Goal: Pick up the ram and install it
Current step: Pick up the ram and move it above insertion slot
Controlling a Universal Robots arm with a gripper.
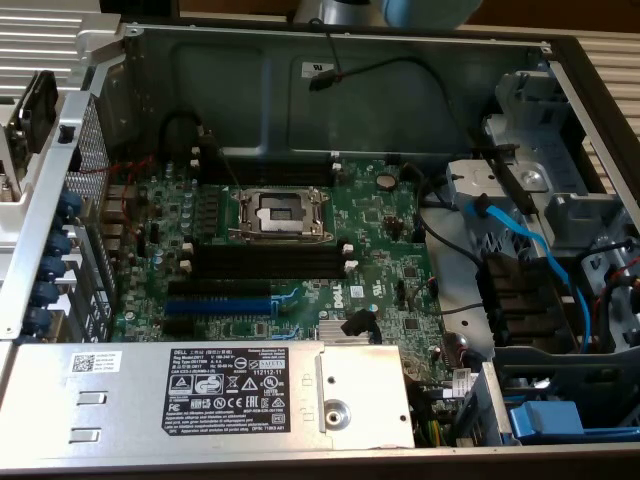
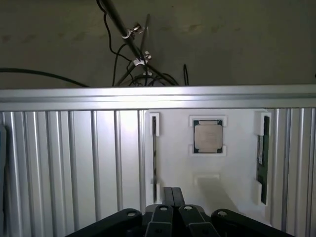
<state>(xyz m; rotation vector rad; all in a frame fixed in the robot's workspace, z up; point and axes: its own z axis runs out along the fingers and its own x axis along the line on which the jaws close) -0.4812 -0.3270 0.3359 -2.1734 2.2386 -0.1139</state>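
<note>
**Figure. The claw short of the parts tray, and the open computer case.**

In the wrist view we see the claw (image 2: 173, 190) with its two fingers pressed together and nothing between them. It hangs over a ribbed aluminium surface (image 2: 59, 163), at the near edge of a white tray (image 2: 237, 168).

The ram (image 2: 262, 157) lies in a cradle of this tray, ahead of the claw and well off to one side of the line on which it points. It is apart from the fingers and untouched. A processor chip (image 2: 208, 137) sits almost straight ahead of the claw. A second thin strip (image 2: 154, 153) lies to the claw's other side, nearer the fingers. We cannot tell what this strip is.

In the exterior view, the black memory slots (image 1: 268, 262) on the motherboard (image 1: 380, 230) stand vacant.

We judge the ram to be:
- light, stiff and thin;
- brittle if bent;
- smooth enough on its label to slip.

We judge the safest hold to be across its two flat faces near mid-length, along the edge away from the contacts. That hold should keep the strip from tilting.
</note>
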